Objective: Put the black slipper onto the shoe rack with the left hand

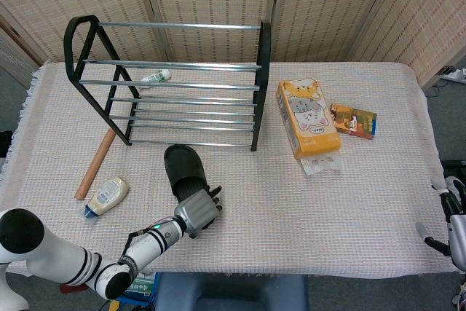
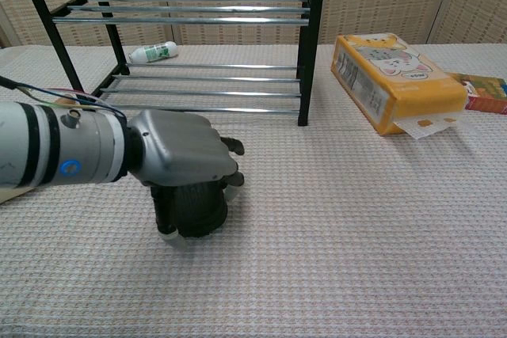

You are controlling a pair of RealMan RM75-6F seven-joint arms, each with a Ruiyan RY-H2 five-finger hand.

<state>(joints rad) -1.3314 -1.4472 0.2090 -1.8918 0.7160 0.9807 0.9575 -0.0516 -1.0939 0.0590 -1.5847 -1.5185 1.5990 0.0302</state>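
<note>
The black slipper lies on the tablecloth in front of the shoe rack, its heel end toward the rack. My left hand grips the end of it nearest me, fingers curled over the strap. In the chest view the left hand covers most of the slipper, which shows only below the palm, and the shoe rack stands behind. At the head view's right edge only a sliver of my right hand shows, low beside the table.
A small white bottle lies under the rack. A wooden stick and a squeeze bottle lie on the left. An orange tissue box and a small colourful box sit to the right of the rack.
</note>
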